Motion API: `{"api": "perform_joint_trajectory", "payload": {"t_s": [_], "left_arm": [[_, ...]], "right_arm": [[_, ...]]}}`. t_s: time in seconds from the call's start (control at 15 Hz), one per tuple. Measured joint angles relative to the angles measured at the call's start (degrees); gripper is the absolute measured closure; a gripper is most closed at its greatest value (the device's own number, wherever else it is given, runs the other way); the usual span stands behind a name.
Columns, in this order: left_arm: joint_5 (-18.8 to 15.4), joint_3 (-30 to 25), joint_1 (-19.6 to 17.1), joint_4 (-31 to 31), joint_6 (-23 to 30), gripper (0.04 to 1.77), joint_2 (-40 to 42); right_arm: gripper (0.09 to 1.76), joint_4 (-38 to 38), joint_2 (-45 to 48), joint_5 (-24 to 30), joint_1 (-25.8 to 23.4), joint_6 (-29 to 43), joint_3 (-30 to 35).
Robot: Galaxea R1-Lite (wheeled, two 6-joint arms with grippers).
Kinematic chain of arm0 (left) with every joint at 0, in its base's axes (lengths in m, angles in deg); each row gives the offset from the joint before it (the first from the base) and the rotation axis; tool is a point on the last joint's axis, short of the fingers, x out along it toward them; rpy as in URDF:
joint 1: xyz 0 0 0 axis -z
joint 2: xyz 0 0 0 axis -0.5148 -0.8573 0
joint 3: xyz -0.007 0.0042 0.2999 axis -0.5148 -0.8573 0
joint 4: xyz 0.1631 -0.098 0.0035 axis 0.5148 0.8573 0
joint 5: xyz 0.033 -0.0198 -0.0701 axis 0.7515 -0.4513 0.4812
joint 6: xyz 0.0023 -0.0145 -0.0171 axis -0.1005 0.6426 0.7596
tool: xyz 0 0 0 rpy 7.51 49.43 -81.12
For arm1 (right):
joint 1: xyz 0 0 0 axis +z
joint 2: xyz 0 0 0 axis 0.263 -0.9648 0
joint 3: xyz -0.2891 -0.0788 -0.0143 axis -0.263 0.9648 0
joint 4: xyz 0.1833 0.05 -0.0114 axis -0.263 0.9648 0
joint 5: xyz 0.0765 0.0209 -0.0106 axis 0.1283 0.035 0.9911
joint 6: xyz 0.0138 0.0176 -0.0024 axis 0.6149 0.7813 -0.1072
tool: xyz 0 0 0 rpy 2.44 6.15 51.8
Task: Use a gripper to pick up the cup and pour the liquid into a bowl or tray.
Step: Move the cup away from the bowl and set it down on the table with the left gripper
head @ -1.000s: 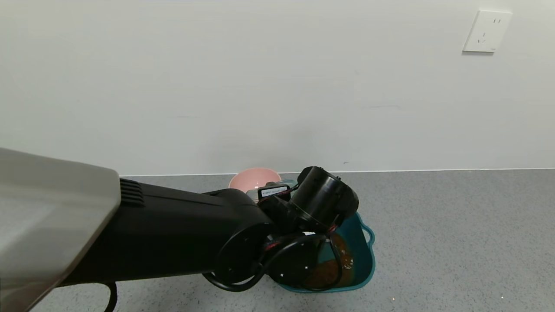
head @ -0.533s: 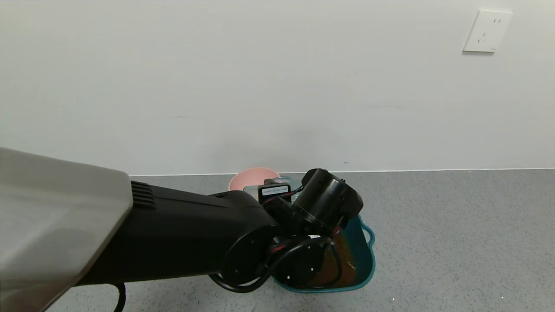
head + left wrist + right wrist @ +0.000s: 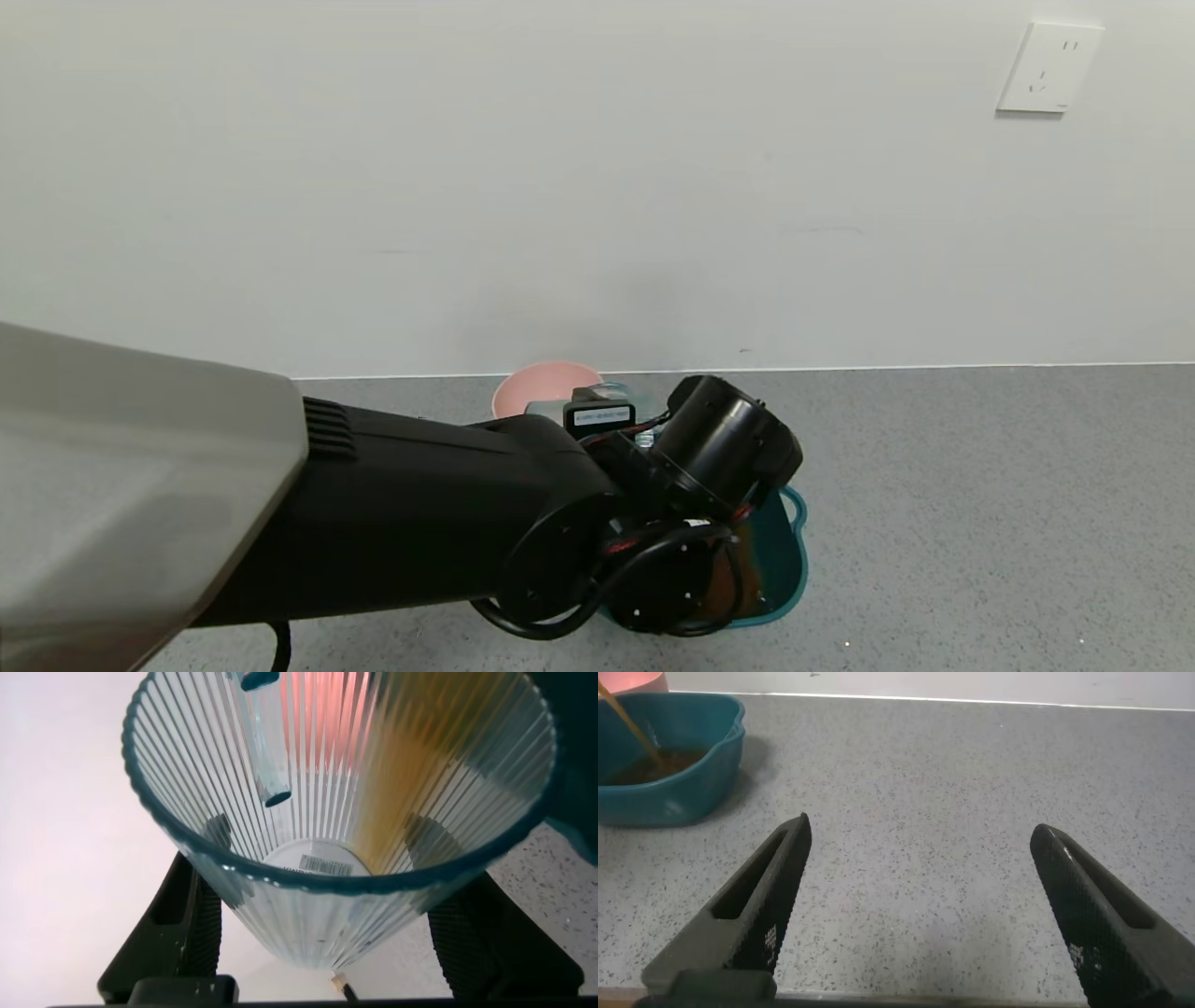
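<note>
My left gripper (image 3: 325,845) is shut on the cup (image 3: 318,756), a ribbed translucent blue-grey tumbler, gripping its sides near the base. The cup is tipped over, and a streak of reddish-brown liquid (image 3: 411,784) runs along its inner wall toward the rim. In the head view my left arm's wrist (image 3: 719,448) hangs over the teal basin (image 3: 794,560) and hides most of it. The right wrist view shows the basin (image 3: 687,793) with brown liquid (image 3: 649,765) pooled inside and a thin stream falling into it. My right gripper (image 3: 922,829) is open and empty over bare counter, apart from the basin.
A round pink bowl (image 3: 537,385) stands behind the basin by the wall; it also shows in the right wrist view (image 3: 631,681). The grey speckled counter (image 3: 980,513) stretches to the right. A white wall socket (image 3: 1050,67) is high on the wall.
My left arm has moved slightly to the right, and its wrist has turned a little over the basin, hiding more of it and of the pooled liquid.
</note>
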Motion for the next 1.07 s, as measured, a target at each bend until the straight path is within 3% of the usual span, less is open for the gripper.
{"api": "perform_joint_trajectory", "payload": {"t_s": [0.4,1.07], "left_arm": [[3.47,0.96,1.12,3.02,-0.40,0.55,-0.74],[3.60,1.04,1.55,3.13,-0.35,0.55,-0.83]], "right_arm": [[0.14,0.00,0.00,0.00,0.00,-0.02,0.00],[0.14,0.00,0.00,0.00,0.00,0.02,0.00]]}}
